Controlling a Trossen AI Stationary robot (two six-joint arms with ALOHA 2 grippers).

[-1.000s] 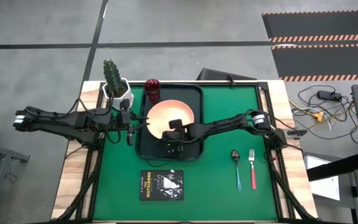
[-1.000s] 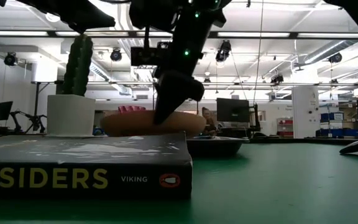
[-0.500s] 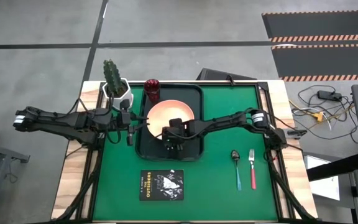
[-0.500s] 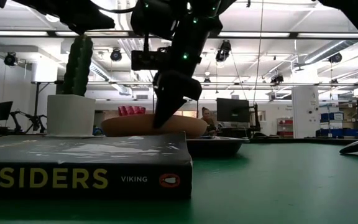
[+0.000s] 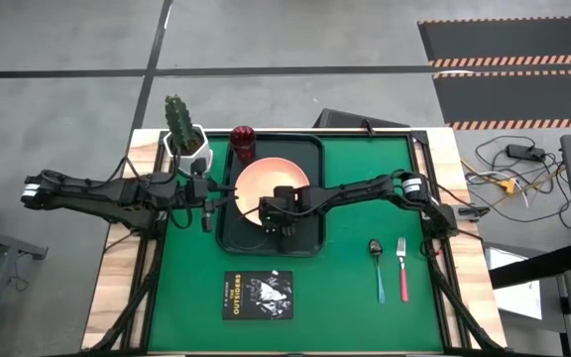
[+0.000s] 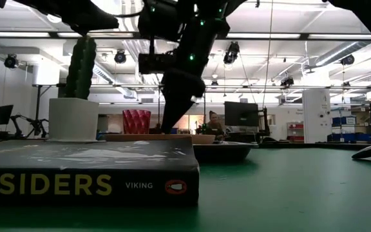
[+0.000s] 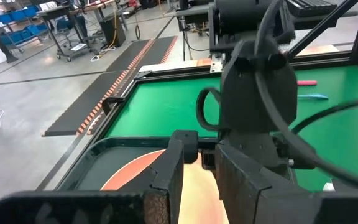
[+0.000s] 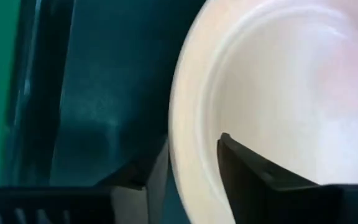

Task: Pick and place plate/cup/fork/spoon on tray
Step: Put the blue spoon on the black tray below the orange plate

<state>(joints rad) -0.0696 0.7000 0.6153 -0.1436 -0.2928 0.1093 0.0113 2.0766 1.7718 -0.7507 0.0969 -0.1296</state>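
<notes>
The peach-orange plate (image 5: 271,183) lies flat in the dark tray (image 5: 305,149). The maroon cup (image 5: 243,144) stands upright in the tray's far left corner. My right gripper (image 5: 268,211) is opening at the plate's near rim, and it also shows in the low view (image 6: 167,127). My left gripper (image 5: 206,210) is open and empty beside the tray's left rim. The teal-handled spoon (image 5: 379,270) and the red-handled fork (image 5: 402,270) lie side by side on the green mat, to the right of the tray. My right gripper has the plate's near rim (image 8: 191,155) between its two fingers, one finger (image 8: 247,171) over the plate's inside and one (image 8: 148,180) outside it. The fingers point steeply down, slanting in from the table's right. The plate lies level in the tray (image 6: 227,152).
A black book (image 5: 258,295) lies on the mat near the table's front edge. A white pot with a cactus (image 5: 184,134) stands at the far left, next to the cup. The mat is bare between the book and the cutlery.
My right gripper has started to open at the plate's rim. The plate was tilted, with its near edge raised, and now lies level in the tray. In the low view the cup now shows behind it.
</notes>
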